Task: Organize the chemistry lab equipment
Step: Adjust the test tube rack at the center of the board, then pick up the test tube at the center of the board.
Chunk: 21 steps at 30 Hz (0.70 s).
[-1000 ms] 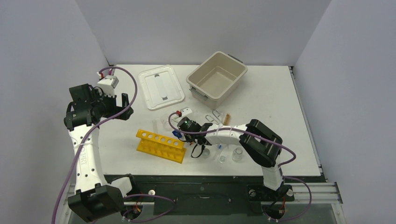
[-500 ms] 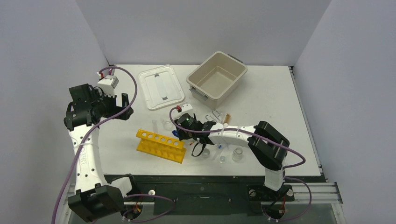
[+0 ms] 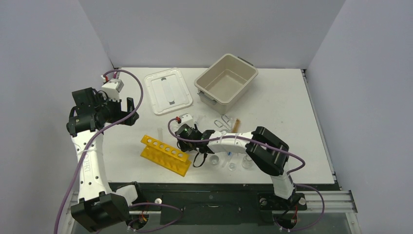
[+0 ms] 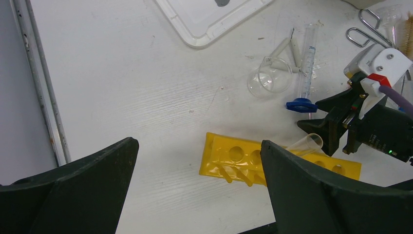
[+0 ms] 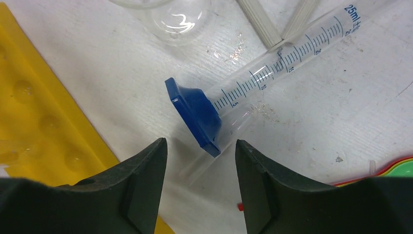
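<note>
The yellow tube rack (image 3: 164, 154) lies near the table's front. A clear test tube (image 4: 306, 144) leans out of its right part. My right gripper (image 3: 186, 141) hovers low over that end, open. In the right wrist view its fingers (image 5: 200, 146) stand apart around the faint clear tube (image 5: 209, 161) without touching it. Just beyond lies a graduated cylinder (image 5: 287, 53) with a blue base (image 5: 195, 114), and a small beaker (image 5: 178, 17). My left gripper (image 3: 130, 111) hangs wide open and empty, high over the left of the table.
A beige tub (image 3: 248, 73) stands at the back, with a white lid (image 3: 168, 90) to its left. Metal tongs (image 3: 224, 121) and a brush (image 3: 237, 124) lie behind the right arm. Small clear vessels (image 3: 247, 162) stand near the front edge. Coloured spatulas (image 5: 389, 170) lie close by.
My right gripper has opened and moved left towards the rack. The rack has shifted and turned slightly. The left arm has not moved.
</note>
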Each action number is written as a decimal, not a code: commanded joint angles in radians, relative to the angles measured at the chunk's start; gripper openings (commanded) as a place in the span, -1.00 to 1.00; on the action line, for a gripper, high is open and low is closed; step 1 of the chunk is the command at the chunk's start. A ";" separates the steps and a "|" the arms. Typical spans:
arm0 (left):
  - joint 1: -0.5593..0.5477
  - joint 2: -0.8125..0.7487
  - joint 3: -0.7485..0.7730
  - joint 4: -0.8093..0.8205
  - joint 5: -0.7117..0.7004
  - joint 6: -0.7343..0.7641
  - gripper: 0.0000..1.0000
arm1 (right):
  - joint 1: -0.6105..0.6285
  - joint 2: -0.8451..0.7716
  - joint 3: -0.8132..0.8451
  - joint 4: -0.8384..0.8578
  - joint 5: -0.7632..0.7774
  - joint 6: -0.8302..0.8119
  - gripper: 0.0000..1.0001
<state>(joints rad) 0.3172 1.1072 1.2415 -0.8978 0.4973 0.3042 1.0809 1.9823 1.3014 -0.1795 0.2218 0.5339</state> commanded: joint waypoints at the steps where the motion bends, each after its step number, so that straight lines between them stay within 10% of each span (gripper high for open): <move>1: 0.012 -0.013 0.050 0.002 0.003 0.018 0.93 | 0.002 0.018 0.034 -0.011 0.038 0.008 -0.01; 8: 0.011 -0.012 0.048 0.001 0.004 0.019 0.93 | -0.016 0.045 0.011 0.007 0.038 0.014 -0.10; 21: 0.011 -0.003 0.034 -0.084 0.086 0.147 0.93 | -0.091 -0.086 -0.115 0.002 0.065 -0.025 -0.88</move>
<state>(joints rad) 0.3225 1.1072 1.2457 -0.9623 0.5301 0.4053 1.0103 1.9598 1.2140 -0.1524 0.2558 0.5316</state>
